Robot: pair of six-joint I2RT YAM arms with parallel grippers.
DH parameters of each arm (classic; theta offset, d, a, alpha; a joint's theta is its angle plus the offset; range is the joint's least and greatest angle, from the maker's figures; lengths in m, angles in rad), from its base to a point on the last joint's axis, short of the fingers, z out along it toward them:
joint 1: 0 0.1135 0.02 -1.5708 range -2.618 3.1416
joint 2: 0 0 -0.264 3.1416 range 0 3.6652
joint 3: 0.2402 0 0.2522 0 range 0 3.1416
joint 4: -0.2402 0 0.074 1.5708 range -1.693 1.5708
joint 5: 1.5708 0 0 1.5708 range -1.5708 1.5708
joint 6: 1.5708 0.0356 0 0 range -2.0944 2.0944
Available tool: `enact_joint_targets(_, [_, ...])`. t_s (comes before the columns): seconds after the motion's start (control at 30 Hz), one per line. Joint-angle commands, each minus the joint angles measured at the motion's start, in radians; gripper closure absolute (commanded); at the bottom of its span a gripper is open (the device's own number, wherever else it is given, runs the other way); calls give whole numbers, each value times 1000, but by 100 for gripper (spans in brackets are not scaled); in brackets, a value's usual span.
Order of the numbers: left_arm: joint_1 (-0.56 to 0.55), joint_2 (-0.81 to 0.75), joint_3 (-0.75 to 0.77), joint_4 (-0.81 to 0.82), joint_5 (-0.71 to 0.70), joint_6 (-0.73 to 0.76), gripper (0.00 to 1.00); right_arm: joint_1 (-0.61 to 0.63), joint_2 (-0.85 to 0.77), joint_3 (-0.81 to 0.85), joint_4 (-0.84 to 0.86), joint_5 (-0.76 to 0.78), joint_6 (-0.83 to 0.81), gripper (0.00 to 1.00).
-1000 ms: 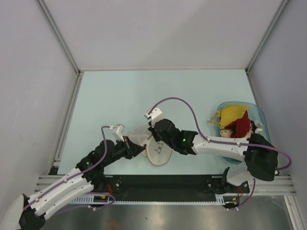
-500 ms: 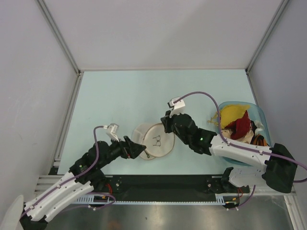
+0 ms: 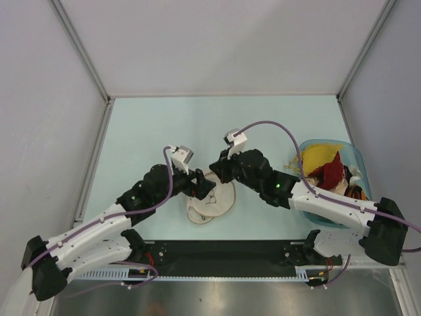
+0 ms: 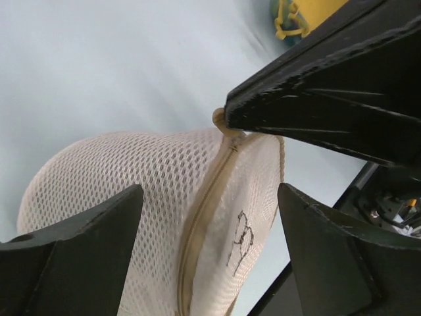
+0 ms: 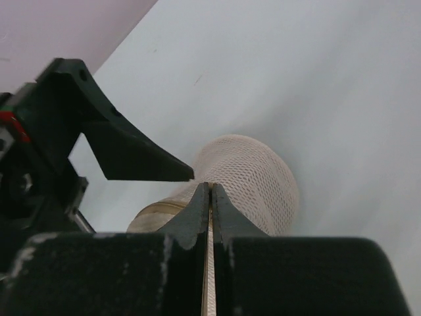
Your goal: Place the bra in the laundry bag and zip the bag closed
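The laundry bag (image 3: 218, 203), a round cream mesh case, stands tilted on its edge near the table's front centre. Its tan zip (image 4: 197, 224) runs along the rim, and a small dark line drawing shows on one side. My right gripper (image 3: 214, 172) is shut on the bag's upper rim, with a thin cream strip pinched between its fingers (image 5: 210, 197). My left gripper (image 3: 202, 186) is open. Its fingers (image 4: 79, 250) straddle the bag (image 4: 131, 178) without closing on it, just below the right gripper's tip (image 4: 227, 122). The bra is not in view.
A translucent blue tub (image 3: 356, 157) at the right edge holds yellow (image 3: 319, 157) and red (image 3: 332, 172) garments. Metal frame posts and grey walls enclose the table. Both arms cross over the front centre, close together.
My left gripper let go of the bag's left edge, opened, and swung up and right over the bag. The right gripper carried the rim right, then slightly left. The bag now stands more on edge.
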Motion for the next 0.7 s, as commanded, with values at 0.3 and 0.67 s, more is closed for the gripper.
enact_joint_targets(0.3, [56, -133, -54, -34, -184, -111, 100, -102, -92, -41, -92, 151, 270, 100])
enact_joint_targets(0.67, [55, -450, -273, 14, -41, -233, 100, -173, -103, -73, 42, -190, 204, 97])
